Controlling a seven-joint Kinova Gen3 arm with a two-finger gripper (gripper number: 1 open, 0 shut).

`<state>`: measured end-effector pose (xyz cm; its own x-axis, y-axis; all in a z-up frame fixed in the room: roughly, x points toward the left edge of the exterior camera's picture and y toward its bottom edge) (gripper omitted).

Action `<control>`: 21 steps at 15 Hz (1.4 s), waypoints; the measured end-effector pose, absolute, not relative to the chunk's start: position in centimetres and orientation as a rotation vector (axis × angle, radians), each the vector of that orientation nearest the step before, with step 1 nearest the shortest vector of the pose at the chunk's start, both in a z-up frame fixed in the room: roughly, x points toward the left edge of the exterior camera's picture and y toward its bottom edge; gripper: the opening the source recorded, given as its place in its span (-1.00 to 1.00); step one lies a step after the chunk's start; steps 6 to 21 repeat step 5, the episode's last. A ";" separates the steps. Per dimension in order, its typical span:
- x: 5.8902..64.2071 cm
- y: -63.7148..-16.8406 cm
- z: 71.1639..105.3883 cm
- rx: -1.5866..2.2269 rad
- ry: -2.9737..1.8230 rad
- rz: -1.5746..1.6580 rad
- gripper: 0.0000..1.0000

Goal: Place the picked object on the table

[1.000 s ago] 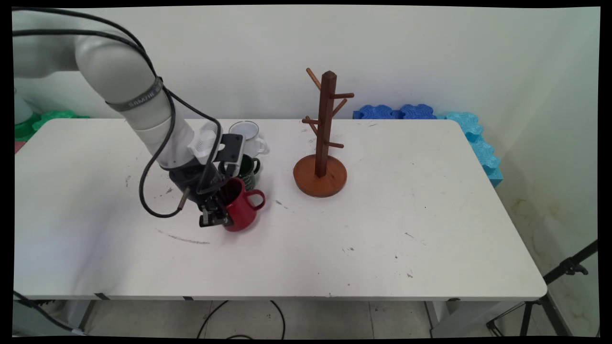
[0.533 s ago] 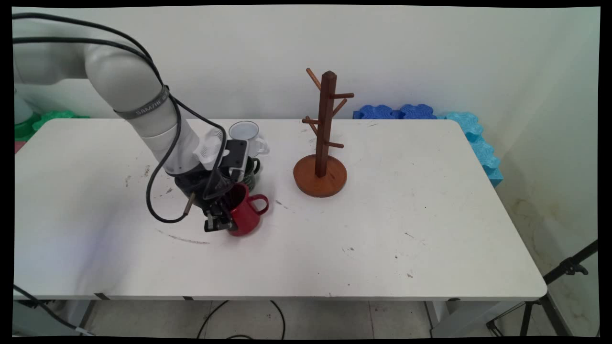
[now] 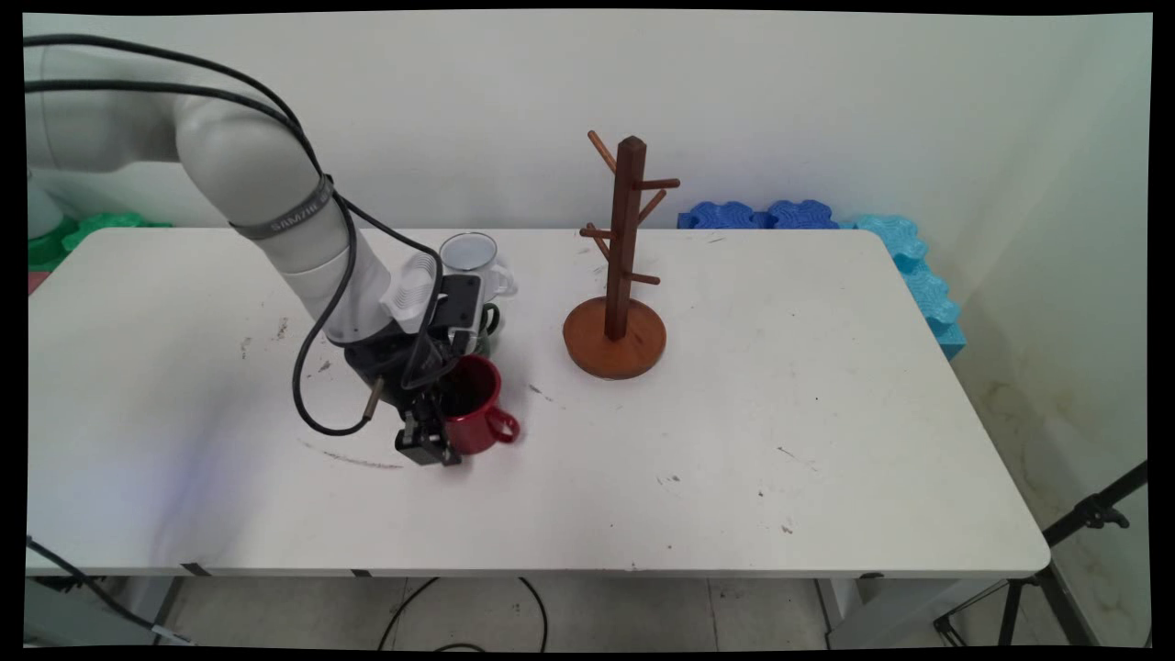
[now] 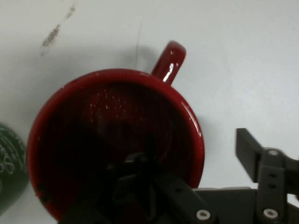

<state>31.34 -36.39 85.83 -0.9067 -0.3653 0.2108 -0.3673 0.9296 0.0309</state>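
A red mug (image 3: 477, 408) stands upright on the white table (image 3: 734, 441), its handle (image 3: 505, 427) pointing to the front right. My gripper (image 3: 439, 441) straddles the mug's left wall. In the hand view one finger (image 4: 149, 158) reaches down inside the red mug (image 4: 112, 130). The other finger (image 4: 250, 151) stands outside, with a strip of table showing between it and the rim. The gripper (image 4: 196, 140) is open. Right behind the red mug sits a dark green mug (image 3: 484, 321), also seen at the hand view's left edge (image 4: 7, 163).
A white mug (image 3: 473, 252) stands behind the green one. A brown wooden mug tree (image 3: 620, 275) with bare pegs rises to the right on a round base. Blue foam pieces (image 3: 826, 220) lie at the table's far right, green ones (image 3: 92, 225) at the far left.
The red mug was tilted in the gripper; it has swung to upright and now rests on the table, a little further right and forward. The arm moved along with it.
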 end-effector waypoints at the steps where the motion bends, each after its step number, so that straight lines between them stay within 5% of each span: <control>1: 31.2 -36.3 85.8 0.556 -2.867 0.008 1.00; 21: 30.7 -36.0 86.0 0.568 -2.832 -0.010 1.00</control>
